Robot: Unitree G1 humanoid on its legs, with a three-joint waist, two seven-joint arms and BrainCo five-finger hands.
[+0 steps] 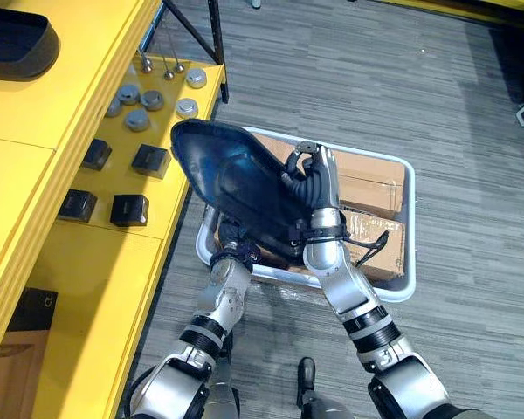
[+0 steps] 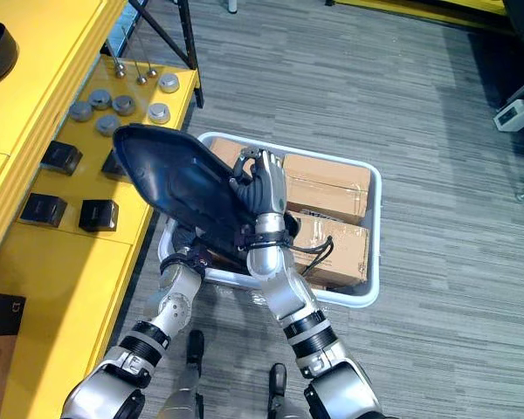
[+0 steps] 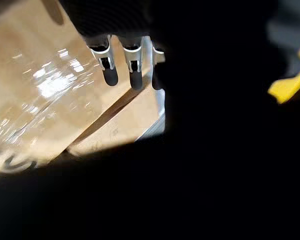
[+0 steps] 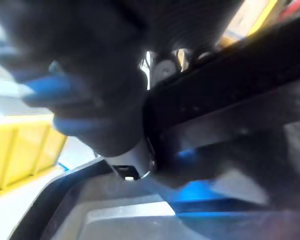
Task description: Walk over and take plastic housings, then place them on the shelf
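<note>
Left eye view has the housing [image 1: 236, 179] held over the bin [image 1: 410, 236], its long axis running from 10 o'clock, nose toward the shelf [image 1: 35, 113], down to 4 o'clock at my wrists. My right hand [image 1: 314, 179] sits on its 3 o'clock edge, fingers curled over the rim and gripping it, while my left hand [image 3: 110, 70] is beneath the near end, fingers straight, seemingly bearing it from below. I judge the shelf lies at 9 o'clock of the housing, nearer my left arm, so the nose should lead there.
</note>
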